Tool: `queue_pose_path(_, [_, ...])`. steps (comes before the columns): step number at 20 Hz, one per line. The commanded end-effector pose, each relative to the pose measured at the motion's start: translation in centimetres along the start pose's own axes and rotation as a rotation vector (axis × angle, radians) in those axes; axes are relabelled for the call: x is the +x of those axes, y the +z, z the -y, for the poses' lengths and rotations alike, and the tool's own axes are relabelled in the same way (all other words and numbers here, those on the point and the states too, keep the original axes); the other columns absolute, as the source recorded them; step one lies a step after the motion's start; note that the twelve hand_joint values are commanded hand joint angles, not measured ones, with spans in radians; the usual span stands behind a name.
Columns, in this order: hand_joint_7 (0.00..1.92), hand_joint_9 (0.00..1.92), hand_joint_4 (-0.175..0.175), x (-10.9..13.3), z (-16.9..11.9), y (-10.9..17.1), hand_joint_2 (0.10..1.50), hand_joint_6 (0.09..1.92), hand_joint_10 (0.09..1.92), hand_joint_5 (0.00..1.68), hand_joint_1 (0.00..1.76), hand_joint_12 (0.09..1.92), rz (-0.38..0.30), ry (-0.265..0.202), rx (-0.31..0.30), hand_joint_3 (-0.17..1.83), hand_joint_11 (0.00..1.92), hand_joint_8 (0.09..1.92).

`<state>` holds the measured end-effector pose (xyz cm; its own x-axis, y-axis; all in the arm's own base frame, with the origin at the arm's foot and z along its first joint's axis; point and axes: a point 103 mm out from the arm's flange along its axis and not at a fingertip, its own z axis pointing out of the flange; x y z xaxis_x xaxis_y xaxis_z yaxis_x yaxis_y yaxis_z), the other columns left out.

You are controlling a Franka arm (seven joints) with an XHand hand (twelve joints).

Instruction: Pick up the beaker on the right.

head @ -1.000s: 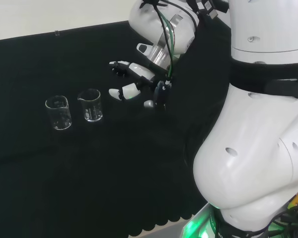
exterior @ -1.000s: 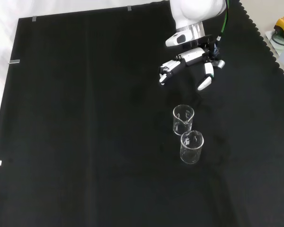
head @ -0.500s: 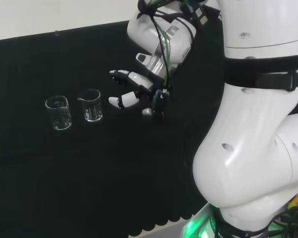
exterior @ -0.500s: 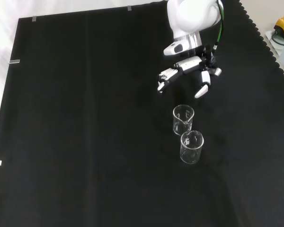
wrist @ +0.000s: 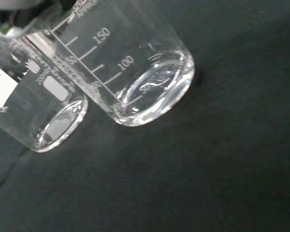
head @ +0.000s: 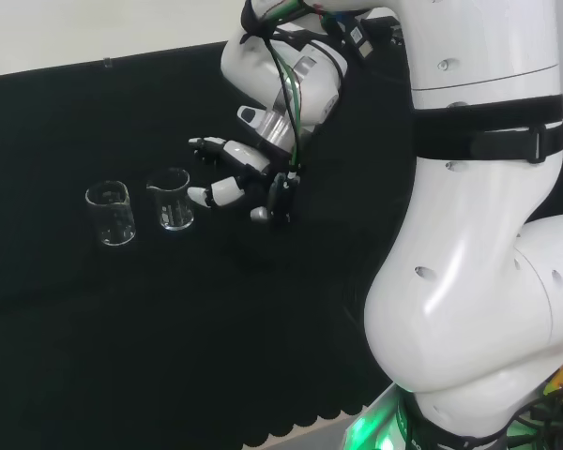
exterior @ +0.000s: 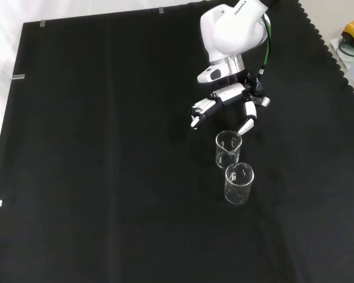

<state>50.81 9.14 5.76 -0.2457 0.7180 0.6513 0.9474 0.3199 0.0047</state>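
Beaker on the right (head: 172, 199), as the head view shows the pair, stands upright on the black cloth (head: 122, 337) just beside the second beaker (head: 111, 214), the two near each other but apart. In the front view the target beaker (exterior: 228, 148) is the farther of the two, and the second beaker (exterior: 239, 183) stands nearer the camera. The wrist view looks at both glasses up close.

The hand (head: 233, 180) hovers just beside the target beaker on its arm side, fingers spread wide and relaxed, holding nothing and not yet touching the glass. The front view has the hand (exterior: 224, 102) just beyond the beaker's rim.

The step in hand looks like the approach. The next move probably calls for bringing fingers and thumb around the target beaker's wall without knocking the second beaker, then closing and lifting.
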Motion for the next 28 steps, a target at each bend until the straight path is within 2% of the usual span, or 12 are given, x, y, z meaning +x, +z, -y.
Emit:
queue_pose_path(1, [0.16, 0.23, -0.135, 0.8, -0.4, 0.1, 0.4, 0.09, 0.91, 0.26, 0.76, 1.46, -0.009, 0.01, 0.019, 0.98, 0.05, 0.8])
queue_pose_path(18, [0.16, 0.23, -0.138, -1.0, 1.1, 1.5, 0.4, 0.09, 0.91, 0.25, 0.77, 1.46, -0.044, 0.086, 0.028, 0.98, 0.06, 0.8])
queue_pose_path(28, [0.16, 0.23, -0.14, 0.8, 2.4, 0.5, 0.39, 0.09, 0.91, 0.24, 0.77, 1.46, -0.035, 0.06, 0.009, 0.98, 0.06, 0.8])
